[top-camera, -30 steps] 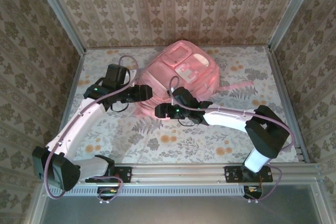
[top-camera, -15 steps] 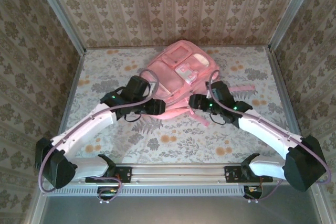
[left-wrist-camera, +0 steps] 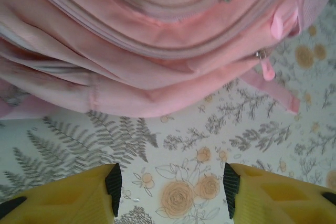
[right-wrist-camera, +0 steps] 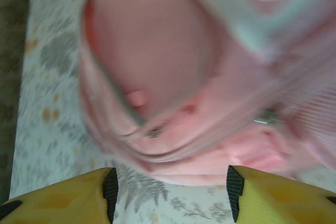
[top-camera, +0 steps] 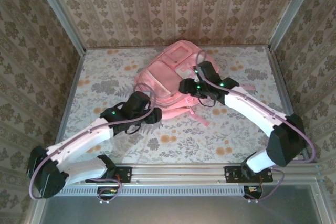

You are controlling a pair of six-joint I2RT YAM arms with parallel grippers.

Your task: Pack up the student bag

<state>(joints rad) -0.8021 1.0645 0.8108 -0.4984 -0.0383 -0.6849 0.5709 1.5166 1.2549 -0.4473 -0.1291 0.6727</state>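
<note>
Left hand (left-wrist-camera: 170, 182), right hand (right-wrist-camera: 170, 187): jaws apart, empty, near student bag (top-camera: 160, 77).

Pink student bag (top-camera: 164, 74), flat, pockets upward

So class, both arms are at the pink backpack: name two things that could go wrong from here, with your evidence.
The left gripper stands open by the student bag's near edge. The zip pull there is small, so the gripper may pinch loose fabric instead. The strap lies loose on the table and could snag an arm.
</note>
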